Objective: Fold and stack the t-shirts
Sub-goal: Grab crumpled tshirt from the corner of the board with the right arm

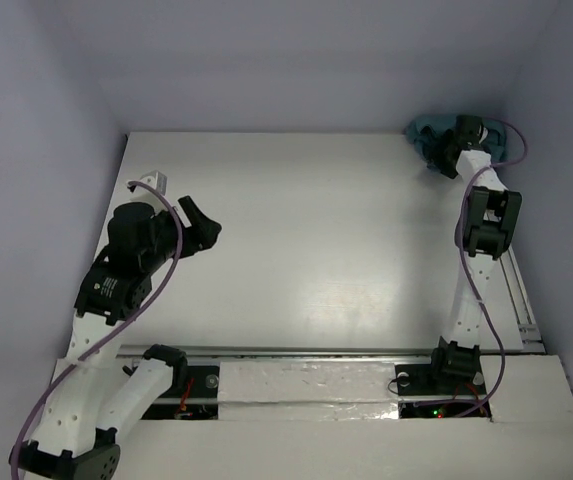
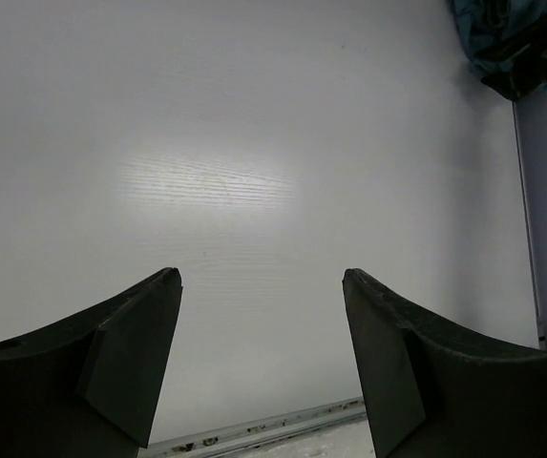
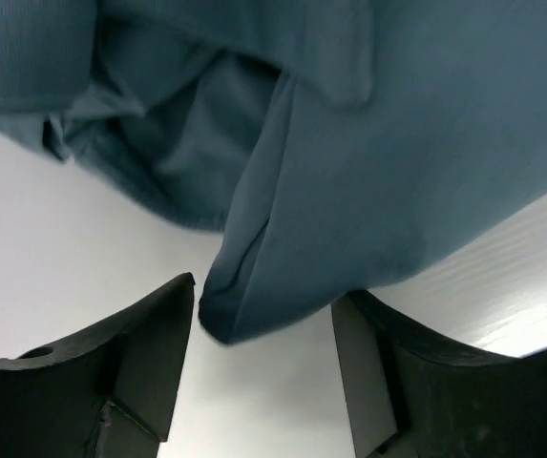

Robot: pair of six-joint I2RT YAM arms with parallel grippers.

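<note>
Right now your right hand point(image 3: 263, 303) has its two dark fingers spread wide. A hanging fold of the plain teal-blue t-shirt of soft thin cloth point(image 3: 397, 143) drops into the gap between the tips. Nothing is clamped, and you cannot tell whether either finger touches the cloth.

The t-shirt is bunched in a crumpled heap in the far right corner of the flat white table point(image 1: 316, 250). It crowds the whole upper part of the right wrist view. Pale lilac walls point(image 1: 46, 150) close that corner on two sides, so the heap sits tight against them. The long white right arm point(image 1: 464, 300) reaches out along the table's right edge, just beside a grey metal rail point(image 1: 522, 300) that runs along that side.

Your left hand point(image 2: 261, 277) hangs over the left part of the table, well apart from the t-shirt. Its fingers are parted and hold nothing, with only tabletop beneath them. A broad stretch of white table lies between the two hands.
</note>
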